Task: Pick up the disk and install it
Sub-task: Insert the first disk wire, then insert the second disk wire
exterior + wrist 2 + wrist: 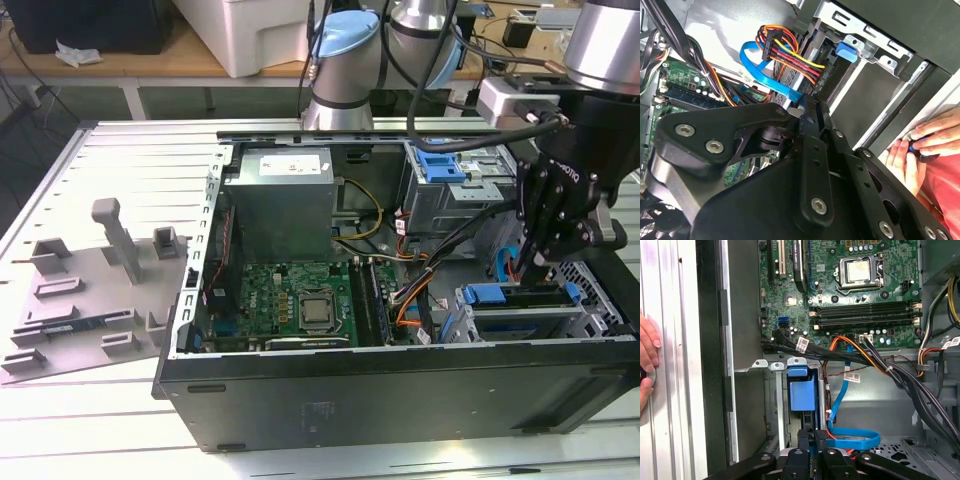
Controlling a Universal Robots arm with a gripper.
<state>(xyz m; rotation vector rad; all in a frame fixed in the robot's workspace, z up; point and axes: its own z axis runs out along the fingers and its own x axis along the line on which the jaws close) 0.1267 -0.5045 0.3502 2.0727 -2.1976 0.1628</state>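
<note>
The disk stands edge-on in the drive cage at the case's front corner, on the exterior view's right. Only its blue carrier rail shows; the silver face is hidden inside the cage. In the first wrist view the carrier's blue end sits in the cage slot, just beyond my fingertips. My gripper hangs right above that cage, its black fingers drawn close together on the top edge of the disk's carrier. A blue data cable loops beside the fingertips.
The open case holds the motherboard, the grey power supply, cable bundles, and a blue bracket in the rear cage. A grey fixture plate lies on the exterior view's left. A person's hand rests by the case.
</note>
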